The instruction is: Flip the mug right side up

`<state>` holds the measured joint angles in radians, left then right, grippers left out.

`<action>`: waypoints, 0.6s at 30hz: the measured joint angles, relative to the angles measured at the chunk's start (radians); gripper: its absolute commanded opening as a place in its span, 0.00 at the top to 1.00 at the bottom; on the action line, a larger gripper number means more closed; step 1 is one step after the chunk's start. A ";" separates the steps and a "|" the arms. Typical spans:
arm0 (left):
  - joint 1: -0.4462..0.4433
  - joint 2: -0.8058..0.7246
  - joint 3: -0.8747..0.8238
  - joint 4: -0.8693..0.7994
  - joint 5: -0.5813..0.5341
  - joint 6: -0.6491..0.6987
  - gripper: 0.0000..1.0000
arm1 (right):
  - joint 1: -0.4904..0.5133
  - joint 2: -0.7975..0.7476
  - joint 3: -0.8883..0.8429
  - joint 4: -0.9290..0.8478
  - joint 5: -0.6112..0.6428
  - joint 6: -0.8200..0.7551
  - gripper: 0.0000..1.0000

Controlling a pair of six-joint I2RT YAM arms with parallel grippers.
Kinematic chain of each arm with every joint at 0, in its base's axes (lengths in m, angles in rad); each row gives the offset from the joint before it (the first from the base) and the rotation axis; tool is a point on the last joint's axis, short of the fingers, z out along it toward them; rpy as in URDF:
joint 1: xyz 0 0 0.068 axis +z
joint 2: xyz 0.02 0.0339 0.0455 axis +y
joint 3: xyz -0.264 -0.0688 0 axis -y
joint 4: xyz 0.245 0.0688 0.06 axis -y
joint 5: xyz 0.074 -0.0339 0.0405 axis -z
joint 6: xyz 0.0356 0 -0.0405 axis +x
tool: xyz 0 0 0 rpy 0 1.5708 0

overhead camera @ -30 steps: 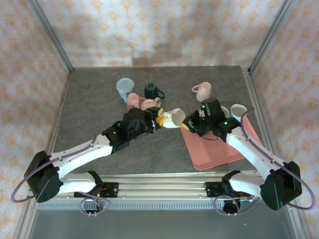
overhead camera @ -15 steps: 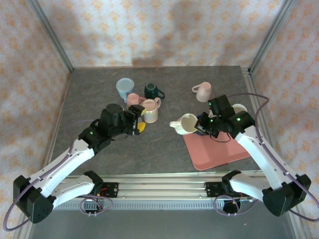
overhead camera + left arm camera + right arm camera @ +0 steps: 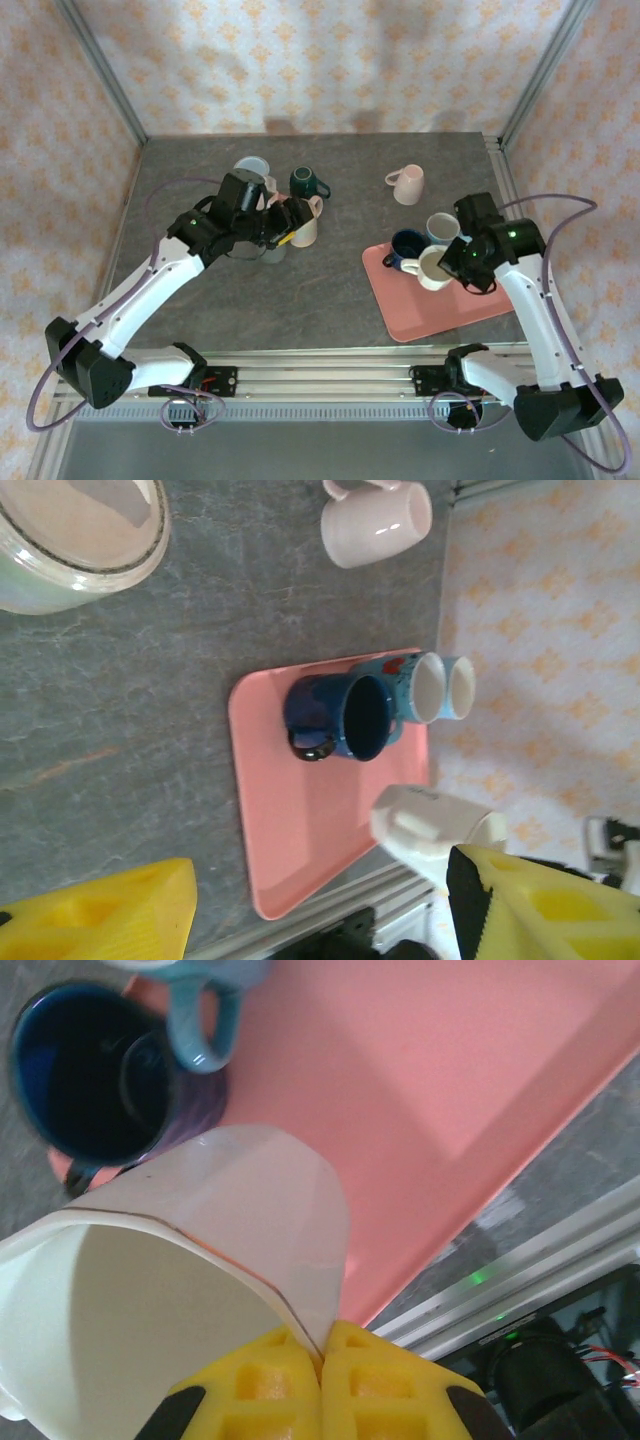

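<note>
A cream mug (image 3: 432, 268) is over the pink tray (image 3: 470, 305), just in front of a dark blue mug (image 3: 405, 248), with its mouth facing up. My right gripper (image 3: 452, 264) is shut on its rim. In the right wrist view the thin cream wall (image 3: 250, 1220) is pinched between the yellow fingertips of that gripper (image 3: 322, 1348), above the tray (image 3: 450, 1080). My left gripper (image 3: 287, 217) hovers open over the cluster of mugs at the back left. Its yellow fingers (image 3: 110, 910) stand wide apart with nothing between them.
A light blue mug (image 3: 442, 228) stands on the tray behind the dark blue one (image 3: 345, 715). A pink mug (image 3: 407, 184) lies on the table behind the tray. A dark green mug (image 3: 308, 182), a pale blue mug (image 3: 250, 170) and pinkish mugs (image 3: 305, 222) crowd under the left gripper.
The left gripper let go of the cream mug, opened and drew back left to the mug cluster. The right gripper carried the mug right, over the pink tray.
</note>
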<state>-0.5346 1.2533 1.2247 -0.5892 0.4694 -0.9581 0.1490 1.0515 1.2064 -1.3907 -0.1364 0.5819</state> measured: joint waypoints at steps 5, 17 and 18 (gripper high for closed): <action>0.000 0.005 0.000 -0.026 0.002 0.072 0.32 | -0.230 0.008 -0.038 0.010 -0.002 -0.091 1.00; 0.000 -0.029 -0.033 -0.017 0.001 0.188 0.32 | -0.655 0.068 -0.126 0.176 -0.052 -0.203 1.00; 0.000 -0.034 -0.035 -0.014 0.001 0.204 0.32 | -0.663 0.081 -0.132 0.198 -0.056 -0.203 1.00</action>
<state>-0.5346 1.2198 1.1900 -0.6029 0.4702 -0.7544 -0.5140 1.1324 1.0744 -1.1923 -0.1925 0.3790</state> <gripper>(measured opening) 0.677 0.064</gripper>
